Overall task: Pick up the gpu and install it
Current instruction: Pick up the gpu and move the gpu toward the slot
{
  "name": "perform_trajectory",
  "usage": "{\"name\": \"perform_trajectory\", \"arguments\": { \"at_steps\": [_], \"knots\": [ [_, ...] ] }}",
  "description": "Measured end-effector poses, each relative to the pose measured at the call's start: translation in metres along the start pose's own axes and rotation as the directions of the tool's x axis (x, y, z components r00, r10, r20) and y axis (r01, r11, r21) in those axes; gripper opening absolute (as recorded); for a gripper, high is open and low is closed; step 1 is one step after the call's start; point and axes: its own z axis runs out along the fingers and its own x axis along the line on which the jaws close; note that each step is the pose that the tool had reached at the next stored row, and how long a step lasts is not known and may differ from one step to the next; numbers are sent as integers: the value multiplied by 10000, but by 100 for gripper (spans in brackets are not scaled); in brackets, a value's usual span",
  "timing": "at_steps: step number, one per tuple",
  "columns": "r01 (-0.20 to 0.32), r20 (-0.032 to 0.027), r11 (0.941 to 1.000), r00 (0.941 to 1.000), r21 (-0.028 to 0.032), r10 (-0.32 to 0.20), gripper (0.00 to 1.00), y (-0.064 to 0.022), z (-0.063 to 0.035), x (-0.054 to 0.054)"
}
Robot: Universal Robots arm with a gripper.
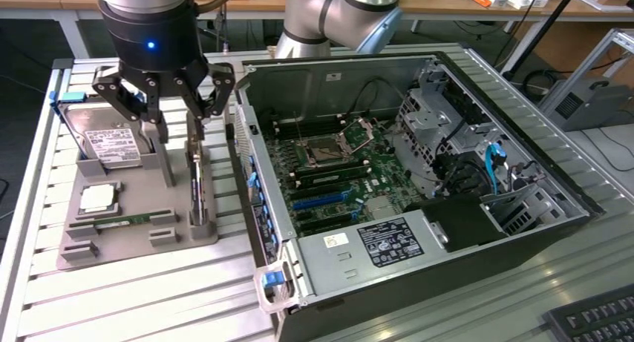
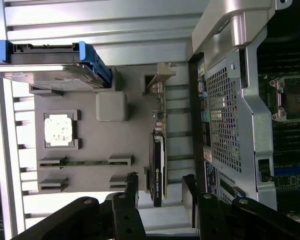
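Claw [image 1: 172, 130] hangs in the upper left of the exterior view, jaws spread wide with nothing in them. Right under it is the gpu [image 1: 198, 185], standing on its long edge in a slot of the grey tray [image 1: 139, 242], at the tray's side nearest the computer case [image 1: 416, 179]. The fingertips sit just above the card's upper edge, and from here I can't say whether the card is centred between them.

The wrist view settles it. The gpu [image 2: 157, 167] shows edge-on as a thin dark strip. Its near end falls in the gap of the claw [image 2: 160, 191], one black finger [image 2: 131, 189] on each side, with tray showing between pad and card, so no contact. The silver bracket is at the card's far end. This view also picks out the blue carrier around the hard drive [image 2: 50, 75], the processor chip [image 2: 58, 130] and the memory stick [image 2: 85, 162] lying in their pockets.

The exterior view adds the open case with its motherboard [image 1: 332, 175] exposed, to the exterior view's right of the tray.

The arm [image 1: 337, 15] reaches in from the top of the frame. Its black wrist points straight down, fingers vertical over the tray.
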Motion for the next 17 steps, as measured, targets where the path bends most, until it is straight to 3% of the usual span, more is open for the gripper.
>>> {"name": "perform_trajectory", "arguments": {
  "at_steps": [17],
  "knots": [
    [0, 1, 10000, 10000, 1, 0, 48, 8, 33, -52]
  ]
}}
